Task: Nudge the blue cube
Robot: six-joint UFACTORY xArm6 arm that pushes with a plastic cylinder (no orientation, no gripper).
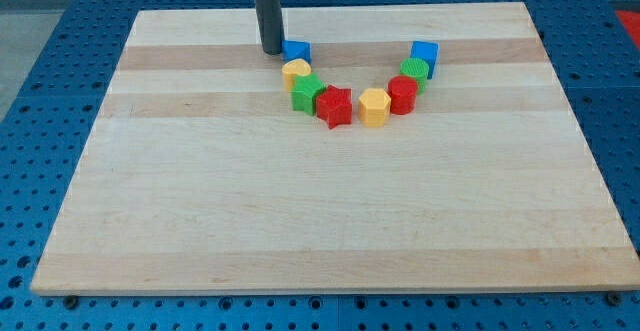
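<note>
Eight small coloured blocks are spread in an arc on the pale wooden bench. No pincer is fitted, so none can be reported. My tip is set just beside the blue triangular block, at its nine o'clock; contact cannot be confirmed. A move across to the blue cube is judged next, and the yellow block at six o'clock should be spared.

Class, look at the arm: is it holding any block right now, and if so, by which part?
Nothing is held. My tip only pushes; it sits right beside the blue triangular block, on its left in the view, seemingly touching.
</note>
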